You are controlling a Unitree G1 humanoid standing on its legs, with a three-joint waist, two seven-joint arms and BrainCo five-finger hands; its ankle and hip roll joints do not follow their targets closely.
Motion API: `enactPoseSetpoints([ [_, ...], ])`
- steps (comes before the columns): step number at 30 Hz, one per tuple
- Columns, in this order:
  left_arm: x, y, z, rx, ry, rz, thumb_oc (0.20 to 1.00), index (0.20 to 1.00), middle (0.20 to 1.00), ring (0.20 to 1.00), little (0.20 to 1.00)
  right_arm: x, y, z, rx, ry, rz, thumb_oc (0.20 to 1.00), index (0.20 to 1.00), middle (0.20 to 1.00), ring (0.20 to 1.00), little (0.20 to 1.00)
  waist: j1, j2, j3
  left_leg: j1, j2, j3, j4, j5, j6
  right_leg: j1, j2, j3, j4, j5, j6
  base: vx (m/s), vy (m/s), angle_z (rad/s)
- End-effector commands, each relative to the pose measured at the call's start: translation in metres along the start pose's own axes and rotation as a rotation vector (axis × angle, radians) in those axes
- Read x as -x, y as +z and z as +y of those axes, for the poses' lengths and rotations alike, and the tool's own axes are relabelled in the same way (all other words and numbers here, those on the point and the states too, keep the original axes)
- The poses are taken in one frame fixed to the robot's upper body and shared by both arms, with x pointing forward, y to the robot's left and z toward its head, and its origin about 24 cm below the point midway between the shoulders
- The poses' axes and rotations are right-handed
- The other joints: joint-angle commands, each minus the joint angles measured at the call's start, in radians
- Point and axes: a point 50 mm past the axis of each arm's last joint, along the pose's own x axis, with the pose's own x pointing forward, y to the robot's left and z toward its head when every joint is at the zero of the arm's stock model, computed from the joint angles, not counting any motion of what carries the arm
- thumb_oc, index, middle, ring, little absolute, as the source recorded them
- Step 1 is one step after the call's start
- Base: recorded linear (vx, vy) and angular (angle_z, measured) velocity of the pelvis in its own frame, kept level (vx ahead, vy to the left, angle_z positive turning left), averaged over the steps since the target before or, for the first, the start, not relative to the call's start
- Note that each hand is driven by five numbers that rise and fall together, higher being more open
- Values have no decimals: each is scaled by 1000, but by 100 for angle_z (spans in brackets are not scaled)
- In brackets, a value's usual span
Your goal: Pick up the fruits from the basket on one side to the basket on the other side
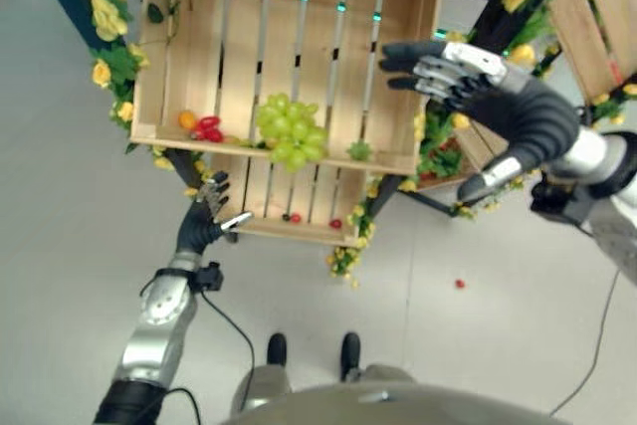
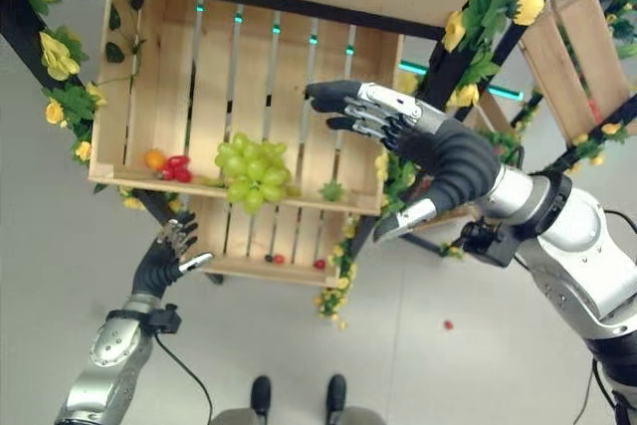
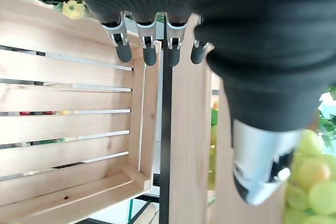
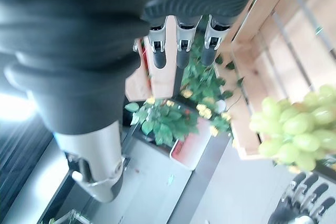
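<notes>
Grapes (image 1: 291, 129), green bunch: on front lip of upper crate (image 1: 398, 67), beside orange fruit (image 1: 187, 119) and red fruits (image 1: 208, 127). My right robot hand (image 1: 468, 82): fingers spread, empty, raised near crate's right wall. My left robot hand (image 1: 207, 214): relaxed, empty, by lower crate (image 1: 299, 229), which holds small red fruits (image 1: 295, 217). One red fruit (image 1: 460, 284) on floor. Progress, as I judge: most fruit not yet moved

A black metal frame (image 2: 503, 52) carries the crates, with yellow artificial flowers (image 2: 56, 52) and green leaves (image 2: 75, 102) twined along its bars on the left and right. More yellow flowers (image 1: 345, 258) hang low near the pale grey floor (image 1: 60, 246).
</notes>
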Motion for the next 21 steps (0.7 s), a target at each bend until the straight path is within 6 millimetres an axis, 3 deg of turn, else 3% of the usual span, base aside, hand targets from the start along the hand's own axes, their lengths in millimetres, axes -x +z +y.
enactPoseSetpoints([
  [1, 4, 11, 10, -64, 13, -77, 1000, 1000, 1000, 1000, 1000, -13, 14, 8, -21, 90, -96, 1000, 1000, 1000, 1000, 1000, -3, -10, -59, 20, -50, 6, 51, -143, 23, -24, -44, -27, 104, -43, 104, 40, -9, 2],
  [17, 5, 10, 14, -39, 49, -82, 1000, 1000, 1000, 1000, 1000, -19, 14, 12, -78, 102, -165, 1000, 1000, 1000, 1000, 1000, 7, 22, -86, 51, -41, -21, 62, -157, 23, -1, -37, -39, 161, -90, 90, 30, -24, 5],
  [21, -3, 14, 10, -46, 10, -95, 1000, 1000, 1000, 1000, 1000, -17, 7, 11, -79, 94, -129, 1000, 1000, 1000, 1000, 1000, -2, 50, -58, 23, -30, -161, 80, -126, 11, -33, -7, 99, 291, -145, 91, -25, -117, 44],
])
